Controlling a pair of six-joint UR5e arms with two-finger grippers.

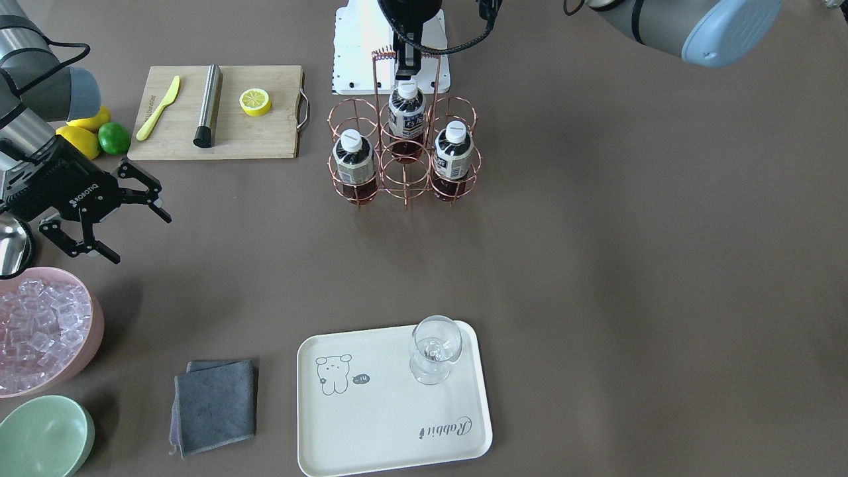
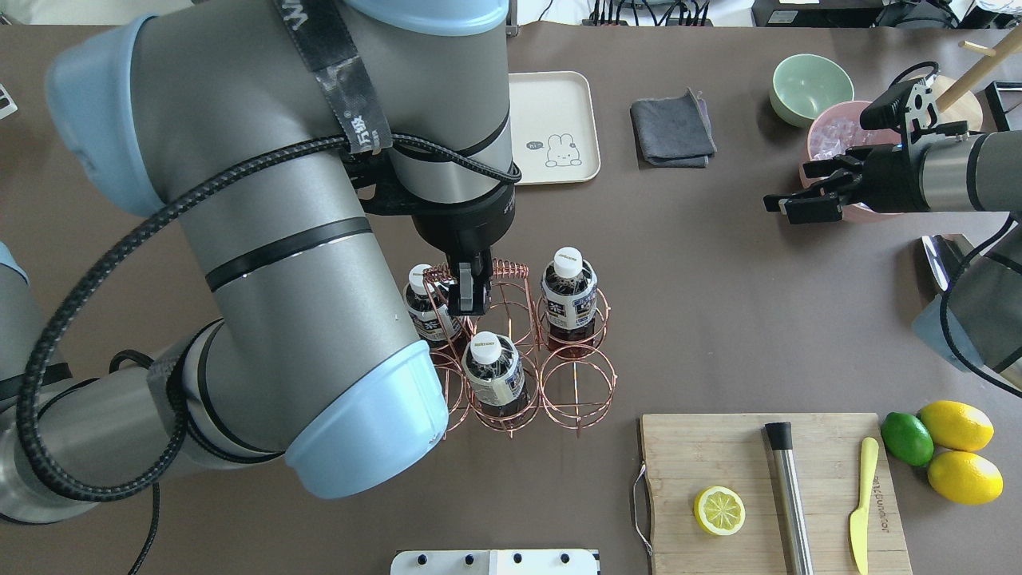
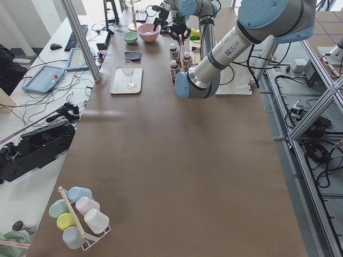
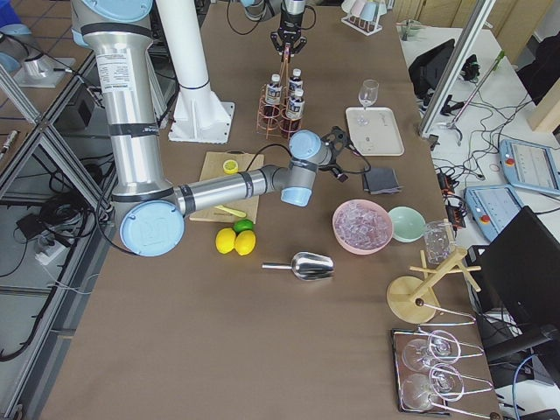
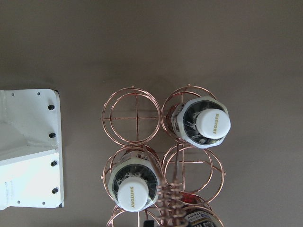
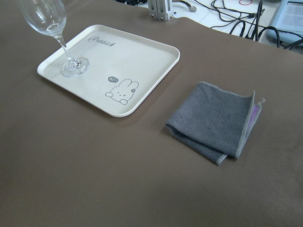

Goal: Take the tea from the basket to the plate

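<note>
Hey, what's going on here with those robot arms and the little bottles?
The robot's left gripper holds the copper wire basket by its handle. All three tea bottles sit in their rings, so none has been lifted yet. The cream plate across the table carries only a wine glass. The right gripper hangs open near the pink bowl of ice.

Three tea bottles [image 1: 406, 111] in the basket [image 1: 405, 173]; glass [image 1: 435, 349] on the plate [image 1: 391, 411], well apart; cutting board [image 1: 265, 136] near
</note>
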